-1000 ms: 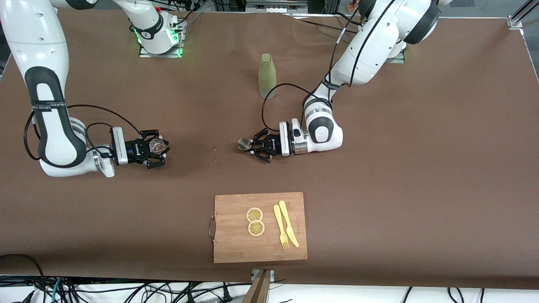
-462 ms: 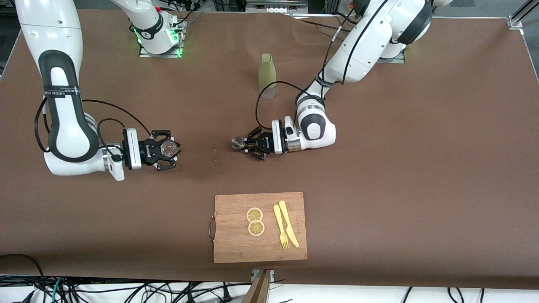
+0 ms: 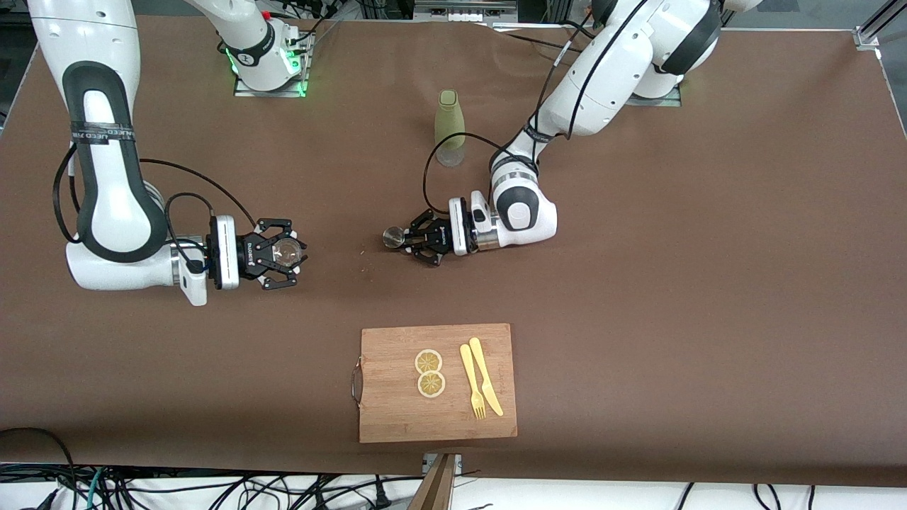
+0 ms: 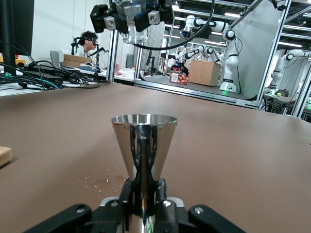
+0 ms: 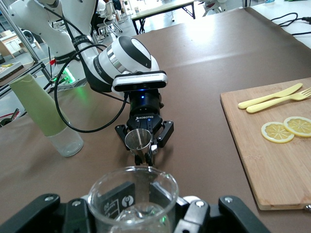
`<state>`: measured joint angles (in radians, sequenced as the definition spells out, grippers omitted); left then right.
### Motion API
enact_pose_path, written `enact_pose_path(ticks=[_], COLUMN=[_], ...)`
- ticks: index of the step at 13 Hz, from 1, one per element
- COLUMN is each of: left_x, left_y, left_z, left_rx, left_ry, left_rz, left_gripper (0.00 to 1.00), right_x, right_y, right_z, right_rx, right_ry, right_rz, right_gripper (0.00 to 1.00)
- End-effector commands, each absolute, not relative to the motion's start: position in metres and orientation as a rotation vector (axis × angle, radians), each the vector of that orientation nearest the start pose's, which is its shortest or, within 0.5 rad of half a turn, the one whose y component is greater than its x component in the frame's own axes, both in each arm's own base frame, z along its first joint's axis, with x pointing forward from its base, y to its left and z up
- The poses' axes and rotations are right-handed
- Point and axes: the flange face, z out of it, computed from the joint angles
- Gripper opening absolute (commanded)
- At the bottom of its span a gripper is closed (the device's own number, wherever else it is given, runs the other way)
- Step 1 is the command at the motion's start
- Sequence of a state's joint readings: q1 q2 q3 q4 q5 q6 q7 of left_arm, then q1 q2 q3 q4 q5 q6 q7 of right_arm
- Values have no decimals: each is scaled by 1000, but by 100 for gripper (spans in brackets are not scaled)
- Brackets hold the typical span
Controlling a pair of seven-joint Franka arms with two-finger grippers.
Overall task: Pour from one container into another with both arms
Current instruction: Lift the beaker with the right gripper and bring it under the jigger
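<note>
My left gripper (image 3: 406,239) is shut on the waist of a small steel jigger (image 3: 392,237), held upright over the middle of the table. In the left wrist view the jigger (image 4: 144,141) stands between the black fingers (image 4: 127,194) with its cone mouth up. My right gripper (image 3: 289,253) is shut on a clear glass (image 3: 287,250) over the table toward the right arm's end, a short gap from the jigger. The glass (image 5: 132,199) fills the foreground of the right wrist view, and the jigger (image 5: 138,141) faces it. Whether either container holds liquid I cannot tell.
A green bottle (image 3: 449,126) stands farther from the front camera than the jigger. Nearer the camera, a wooden cutting board (image 3: 397,411) carries two lemon slices (image 3: 429,372) and a yellow knife and fork (image 3: 480,386). A few droplets (image 4: 99,182) lie on the brown table (image 3: 708,283).
Both grippers have moved toward each other, narrowing the gap between glass and jigger. Both grips stayed shut.
</note>
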<state>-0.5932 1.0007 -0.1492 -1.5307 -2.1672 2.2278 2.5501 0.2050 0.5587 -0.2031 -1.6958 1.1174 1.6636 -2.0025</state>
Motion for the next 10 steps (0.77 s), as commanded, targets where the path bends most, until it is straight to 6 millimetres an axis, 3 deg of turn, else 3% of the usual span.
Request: enact_pose_path(ticks=[1, 10], left_x=[509, 510], left_y=[-488, -495], left_z=[76, 89], left_rx=[1523, 1518], left_ry=[-1098, -1061], left_rz=[1154, 1167], left_gripper=[0, 0], right_x=[627, 630], right_y=[123, 183], right_z=[285, 287], right_rx=[-1533, -1681], right_ry=[-1500, -1487], right_rz=[-643, -647], right_gripper=[22, 22])
